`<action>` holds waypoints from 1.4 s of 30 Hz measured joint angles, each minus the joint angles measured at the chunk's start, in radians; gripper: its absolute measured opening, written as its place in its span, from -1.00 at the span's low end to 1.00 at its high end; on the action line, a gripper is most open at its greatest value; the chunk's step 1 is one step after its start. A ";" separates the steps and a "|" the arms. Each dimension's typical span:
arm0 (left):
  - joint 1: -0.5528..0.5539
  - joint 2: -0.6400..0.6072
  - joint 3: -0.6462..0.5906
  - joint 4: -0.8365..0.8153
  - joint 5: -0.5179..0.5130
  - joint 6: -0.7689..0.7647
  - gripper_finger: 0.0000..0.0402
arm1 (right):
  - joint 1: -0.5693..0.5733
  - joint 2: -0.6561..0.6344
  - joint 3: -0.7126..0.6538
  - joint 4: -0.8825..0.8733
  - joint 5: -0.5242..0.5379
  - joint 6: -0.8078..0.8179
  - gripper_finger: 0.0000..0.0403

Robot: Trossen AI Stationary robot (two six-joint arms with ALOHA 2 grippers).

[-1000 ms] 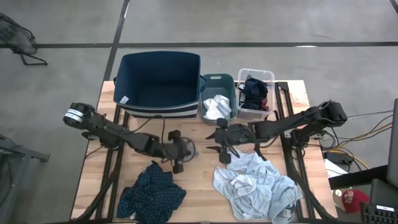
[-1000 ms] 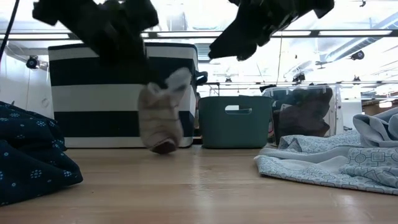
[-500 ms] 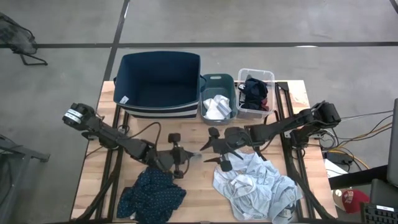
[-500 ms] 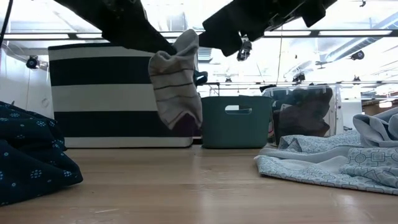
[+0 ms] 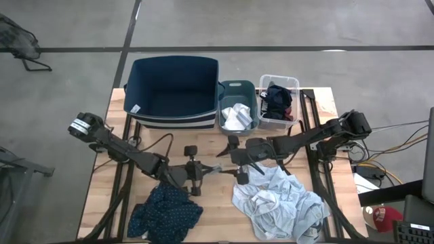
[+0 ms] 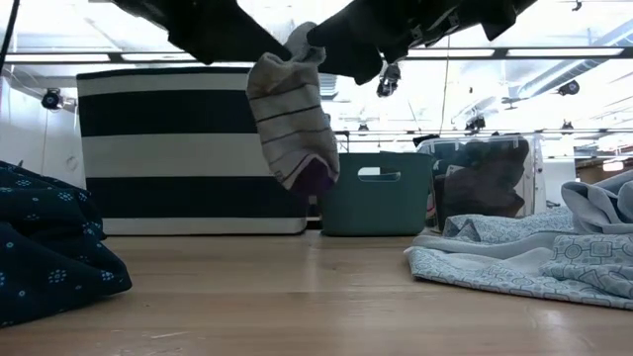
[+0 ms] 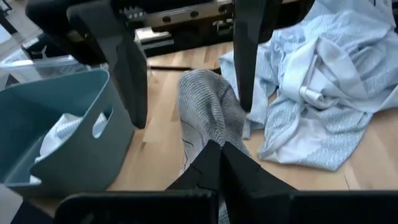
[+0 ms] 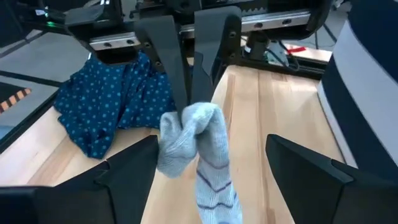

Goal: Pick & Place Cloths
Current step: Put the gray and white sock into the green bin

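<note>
The left gripper [image 5: 203, 170] is clamped on the grey sock [image 6: 293, 124], holding it clear above mid-table, while the right gripper [image 5: 230, 160], fingers spread apart, faces it just beside.

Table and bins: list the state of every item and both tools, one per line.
Grey sock: hanging above the table, pinched by the left tool.
Left tool: shut on the sock.
Right tool: open, fingers either side of the sock.
Navy bin: nearly empty.
Teal bin: holds a white piece.
Clear bin: holds dark pieces.
Dotted cloth: crumpled on the table.
Light blue shirts: heaped on the table.
</note>
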 joint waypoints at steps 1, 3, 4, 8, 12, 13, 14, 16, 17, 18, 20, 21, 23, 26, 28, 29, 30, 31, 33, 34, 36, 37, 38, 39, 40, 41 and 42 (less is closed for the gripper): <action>-0.002 0.000 0.000 0.009 0.001 0.004 -0.96 | 0.000 0.000 0.000 0.003 0.000 0.000 0.47; -0.005 0.000 0.000 0.021 0.001 0.006 -0.96 | -0.001 0.000 0.000 0.003 0.002 0.002 0.47; -0.006 0.000 0.000 0.031 0.002 0.010 -0.96 | -0.001 0.000 0.000 0.002 0.002 0.005 0.45; -0.009 0.000 -0.001 0.055 0.002 0.028 -0.96 | 0.000 0.000 0.000 0.001 0.002 0.001 0.34; -0.011 0.000 -0.002 0.055 0.002 0.031 -0.96 | 0.000 0.000 0.000 0.000 0.002 -0.004 0.18; -0.011 0.000 -0.002 0.057 0.002 0.031 -0.96 | 0.000 0.000 0.000 0.000 0.001 -0.007 0.13; -0.011 0.000 -0.002 0.060 0.002 0.031 -0.96 | 0.000 0.000 0.000 -0.001 0.000 -0.008 0.08; -0.011 0.000 -0.002 0.067 0.002 0.031 -0.96 | 0.000 0.000 0.000 -0.002 -0.002 -0.008 -0.03; -0.011 0.000 -0.002 0.072 0.002 0.031 -0.96 | 0.000 0.000 0.000 -0.002 -0.005 -0.008 -0.08; -0.011 0.000 -0.002 0.076 0.002 0.031 -0.96 | 0.000 -0.001 0.000 -0.002 -0.012 -0.009 -0.13; -0.011 0.000 -0.002 0.082 0.002 0.031 -0.96 | 0.000 -0.001 0.000 -0.003 -0.031 -0.012 -0.24; -0.011 0.000 -0.002 0.083 0.002 0.031 -0.96 | 0.000 -0.001 0.000 -0.003 -0.038 -0.015 -0.30; -0.011 0.000 -0.002 0.088 0.002 0.031 -0.96 | 0.000 -0.001 0.000 -0.006 -0.048 -0.026 -0.42; -0.011 0.000 -0.002 0.090 0.002 0.031 -0.96 | 0.000 -0.001 0.000 -0.008 -0.064 -0.031 -0.60; -0.011 0.000 -0.003 0.090 0.002 0.031 -0.96 | 0.000 -0.001 0.000 -0.012 -0.065 -0.037 -0.73; -0.011 0.000 -0.003 0.090 0.002 0.031 -0.96 | 0.000 -0.001 0.000 -0.016 -0.065 -0.042 -0.80; -0.011 0.000 -0.003 0.090 0.002 0.030 -0.96 | 0.000 -0.001 0.000 -0.021 -0.065 -0.047 -0.86; -0.011 0.000 -0.004 0.090 0.002 0.027 -0.96 | 0.000 -0.001 0.000 -0.026 -0.065 -0.053 -0.90; -0.011 0.000 -0.004 0.090 0.002 0.025 -0.96 | 0.000 -0.001 0.000 -0.027 -0.064 -0.056 -0.91; -0.011 0.000 -0.004 0.090 0.002 0.023 -0.96 | 0.000 -0.001 0.000 -0.027 -0.064 -0.056 -0.91; -0.011 0.000 -0.004 0.090 0.002 0.010 -0.96 | 0.000 -0.001 0.000 -0.027 -0.063 -0.056 -0.90; -0.011 0.000 -0.004 0.090 0.002 -0.006 -0.96 | 0.000 -0.001 0.000 -0.027 -0.062 -0.056 -0.90; -0.011 0.000 -0.004 0.090 0.001 -0.015 -0.96 | 0.000 -0.001 0.000 -0.027 -0.062 -0.055 -0.91; -0.011 0.000 -0.004 0.091 0.000 -0.019 -0.96 | 0.000 -0.001 0.000 -0.027 -0.062 -0.056 -0.91; -0.011 0.000 -0.004 0.091 -0.001 -0.022 -0.95 | 0.000 -0.001 0.000 -0.027 -0.061 -0.055 -0.92; -0.011 0.000 -0.004 0.091 -0.002 -0.023 -0.93 | 0.000 -0.001 0.000 -0.027 -0.061 -0.055 -0.92; -0.011 0.000 -0.004 0.093 -0.003 -0.024 -0.91 | 0.000 -0.001 0.000 -0.027 -0.061 -0.053 -0.92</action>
